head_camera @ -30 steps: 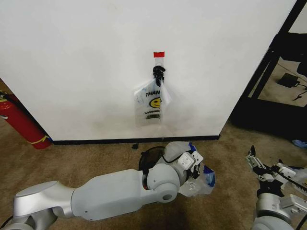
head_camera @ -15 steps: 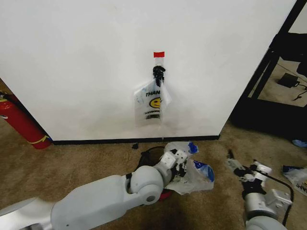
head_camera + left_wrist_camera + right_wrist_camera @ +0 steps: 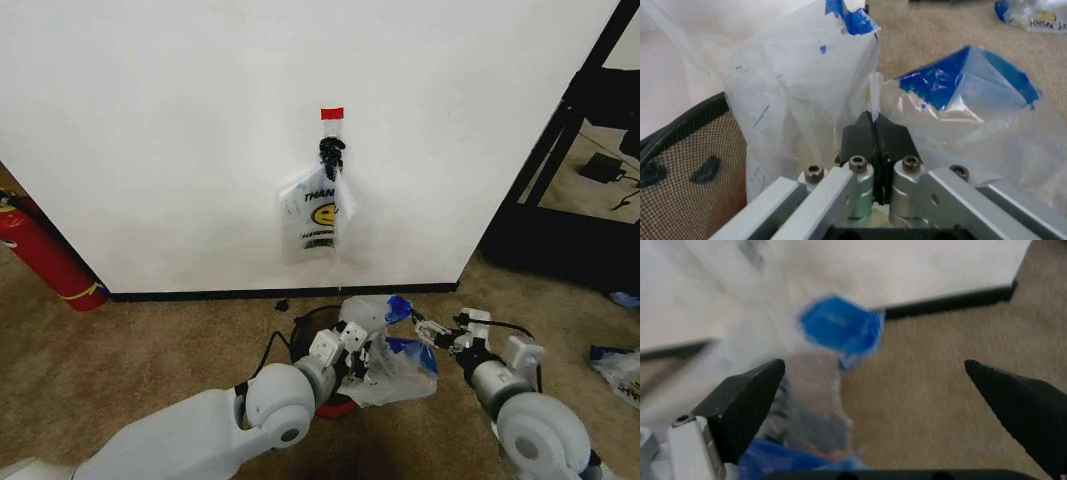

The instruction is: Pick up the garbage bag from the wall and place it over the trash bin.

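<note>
1. The left gripper (image 3: pixel 875 131) has its black pads pressed together on a thin fold of the garbage bag (image 3: pixel 807 95), right at the rim of the trash bin (image 3: pixel 687 165). Only a narrow pinch of film sits between the pads; any sideways tug could pull the slick plastic out and drop the bag beside the bin.

2. The right gripper (image 3: pixel 877 390) is spread wide and holds nothing, with a blue patch of the bag just in front of the bin-side finger. If it closes on that loose patch instead of the bag's edge, the mouth will likely bunch up, not spread.

3. In the head view the garbage bag (image 3: pixel 395 350) is held up at the rim of the trash bin (image 3: pixel 312 325), between the two grippers. The bin looks light; pulling the bag across could tip or slide it.

4. Above the bin, a second smiley bag (image 3: pixel 318 212) hangs from the hook (image 3: pixel 331 152) on the wall (image 3: pixel 180 130), well apart from the work.
</note>
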Controlling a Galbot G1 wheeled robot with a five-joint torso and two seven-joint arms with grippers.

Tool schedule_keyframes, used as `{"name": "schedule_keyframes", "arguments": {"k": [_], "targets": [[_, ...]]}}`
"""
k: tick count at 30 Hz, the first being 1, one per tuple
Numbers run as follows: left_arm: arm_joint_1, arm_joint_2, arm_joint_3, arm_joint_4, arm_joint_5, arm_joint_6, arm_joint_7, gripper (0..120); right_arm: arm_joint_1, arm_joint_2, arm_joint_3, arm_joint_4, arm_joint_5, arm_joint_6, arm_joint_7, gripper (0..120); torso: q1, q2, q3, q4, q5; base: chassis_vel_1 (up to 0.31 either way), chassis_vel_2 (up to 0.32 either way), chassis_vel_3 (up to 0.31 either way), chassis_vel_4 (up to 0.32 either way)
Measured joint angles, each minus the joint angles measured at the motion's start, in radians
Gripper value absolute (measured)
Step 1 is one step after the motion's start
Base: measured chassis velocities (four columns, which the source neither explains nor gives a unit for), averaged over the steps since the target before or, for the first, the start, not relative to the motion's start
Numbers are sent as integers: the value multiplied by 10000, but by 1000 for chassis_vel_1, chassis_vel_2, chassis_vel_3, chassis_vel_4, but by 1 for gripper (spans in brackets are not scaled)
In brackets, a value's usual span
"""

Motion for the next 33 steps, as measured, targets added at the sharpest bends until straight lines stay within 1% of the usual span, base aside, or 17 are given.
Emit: {"name": "schedule_keyframes", "arguments": {"k": [3, 9, 11, 13, 17, 21, 26, 33], "targets": [[80, 34, -48, -27, 71, -26, 50, 0, 122, -111, -250, -267, -15, -7, 0, 100, 0, 0, 0, -1, 2, 0, 0, 0, 0], [371, 317, -195, -168, 314, -101, 265, 0, 844, -319, -1074, -1057, -294, 72, -312, 100, 0, 0, 0, 2, 2, 0, 0, 0, 0], [399, 345, -208, -184, 329, -105, 281, 0, 932, -337, -1143, -1104, -294, 79, -356, 100, 0, 0, 0, 1, 1, 0, 0, 0, 0], [448, 399, -221, -201, 413, -138, 349, 0, 1213, -372, -1323, -1166, -171, 73, -515, 100, 0, 0, 0, 4, 2, 0, 0, 0, 0], [300, 292, -79, -109, 427, -159, 393, 0, 1257, -440, -1370, -1077, -58, -47, -662, 100, 0, 0, 0, 2, 0, 0, 0, 0, 0], [-114, 75, 296, 82, 414, -229, 470, 0, 1246, -434, -1419, -942, 164, -230, -664, 100, 0, 0, 0, -2, -1, 0, 0, 0, 0], [-215, 116, 399, 95, 397, -280, 556, 0, 1326, -297, -1489, -944, 371, -346, -569, 100, 0, 0, 0, 3, 2, 0, 0, 0, 0], [-249, 302, 416, 63, 378, -354, 659, 0, 1564, -128, -1554, -1248, 587, -433, -484, 100, 0, 0, 0, 2, 1, 0, 0, 0, 0]]}}
